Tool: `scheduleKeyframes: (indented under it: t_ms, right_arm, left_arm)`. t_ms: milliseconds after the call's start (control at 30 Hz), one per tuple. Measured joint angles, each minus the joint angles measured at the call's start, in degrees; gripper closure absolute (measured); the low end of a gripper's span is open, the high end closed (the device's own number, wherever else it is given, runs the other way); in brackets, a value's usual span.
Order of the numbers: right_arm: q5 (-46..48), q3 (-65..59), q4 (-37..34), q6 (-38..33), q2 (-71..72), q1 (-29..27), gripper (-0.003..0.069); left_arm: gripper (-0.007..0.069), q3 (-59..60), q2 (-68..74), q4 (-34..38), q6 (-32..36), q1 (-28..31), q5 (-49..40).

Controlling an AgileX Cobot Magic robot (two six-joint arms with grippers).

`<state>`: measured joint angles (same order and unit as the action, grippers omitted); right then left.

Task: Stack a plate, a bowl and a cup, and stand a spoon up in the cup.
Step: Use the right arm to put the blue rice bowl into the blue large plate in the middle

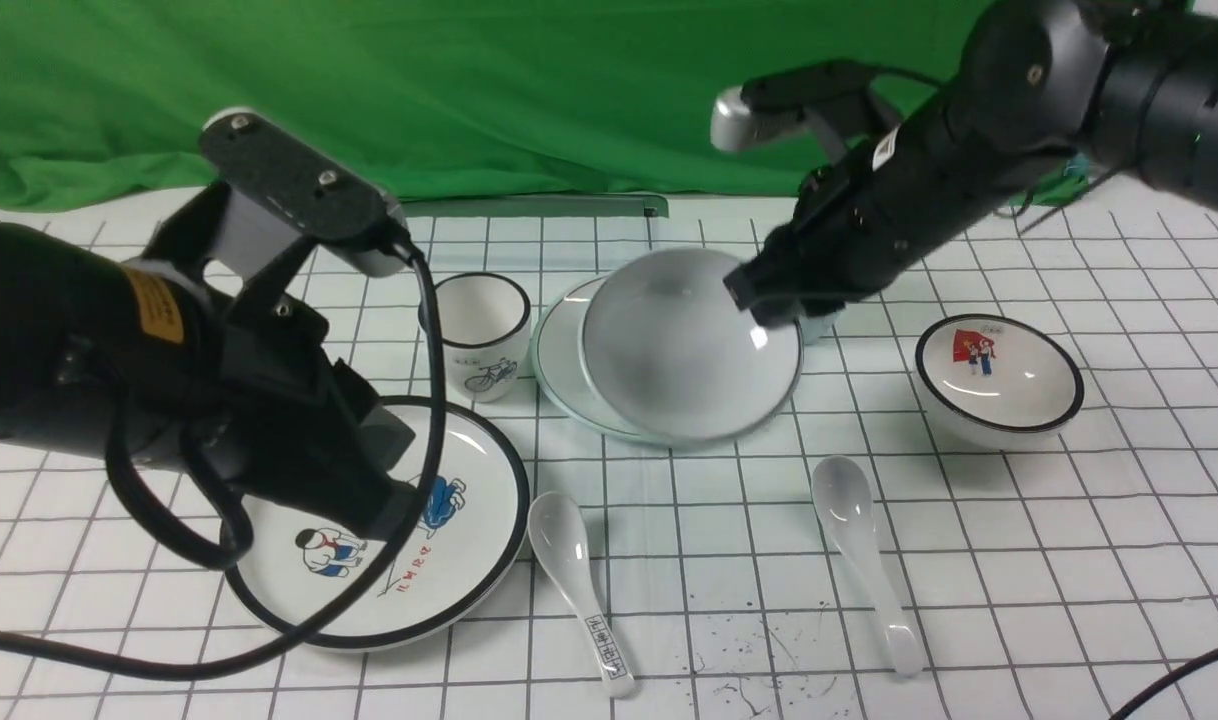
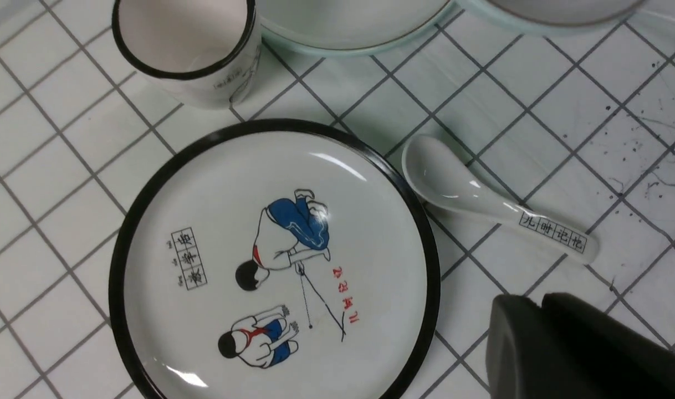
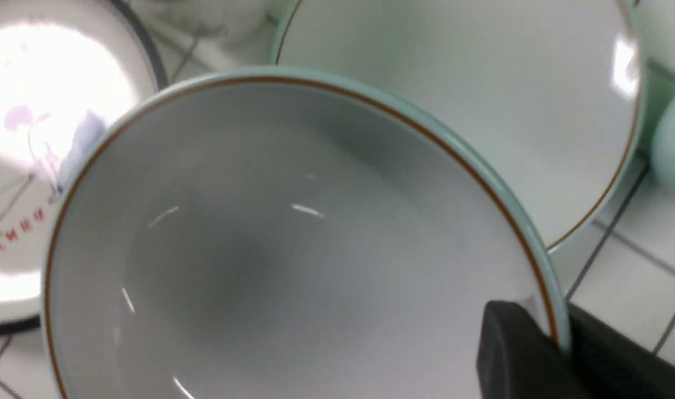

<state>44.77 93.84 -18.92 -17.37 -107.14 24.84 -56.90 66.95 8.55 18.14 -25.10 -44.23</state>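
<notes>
Green cloth (image 1: 469, 80) across the top of the frame; below it, a white tabletop (image 1: 1069, 560) ruled in a dark grid.

At lower left, the left gripper (image 1: 394, 505), fingers pressed together on nothing, poised over a large white black-rimmed plate (image 1: 469, 540) printed with cartoon children. Same fingers dark at the lower right corner of the left wrist view (image 2: 537, 305), clear of that plate (image 2: 204, 194).

Just above the cartoon plate, left of centre, a white cup with a bicycle drawing (image 1: 481, 335), upright. Below centre, a white spoon with black characters on its handle (image 1: 569, 560), flat on the table beside the cartoon plate.

At centre, the plate (image 1: 559, 360), pale blue-green, flat on the table. Over its right part, the bowl (image 1: 679, 350), tipped with its hollow toward the camera, lower edge close to the plate; cannot tell whether touching. At the bowl's upper right rim, the right gripper (image 1: 769, 310), clamped on that rim. In the right wrist view, one finger inside the rim and one outside (image 3: 559, 349).

Right of centre, behind the right gripper, a sliver of the cup (image 1: 819, 325), mostly hidden. Lower down, the spoon (image 1: 854, 540), plain white, flat on the table, apart from everything.

At far right, a white black-rimmed bowl with a red picture (image 1: 999, 375).
</notes>
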Motion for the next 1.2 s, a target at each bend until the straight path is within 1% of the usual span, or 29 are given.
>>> scheduleKeyframes:
  t_ms: [167, 433, 600, 733, 1200]
  right_arm:
    - [0.41, 7.32, 0.01, 2.64, -5.43, -0.35, 0.0585]
    - [0.76, 15.81, 0.23, 10.38, -16.76, -0.59, 0.0585]
    - [-0.43, 17.03, 0.12, 14.81, -19.60, -2.13, 0.0585]
    - [-1.53, 17.15, 0.19, 16.41, -20.69, -2.96, 0.0585]
    - [-4.12, 17.15, 0.13, 18.89, -22.57, -3.02, 0.0583]
  left_arm:
    - [0.0634, 0.00, 0.05, 0.00, 0.00, 0.00, 1.65]
    - [0.0634, 0.00, 0.05, -1.27, 0.00, 0.00, 1.83]
    - [0.0634, 0.00, 0.05, -2.15, 0.00, 0.00, 1.91]
    - [0.0634, 0.00, 0.05, -2.77, 0.00, 0.00, 2.73]
    - [0.0634, 0.00, 0.05, -2.89, 0.00, 0.00, 3.13]
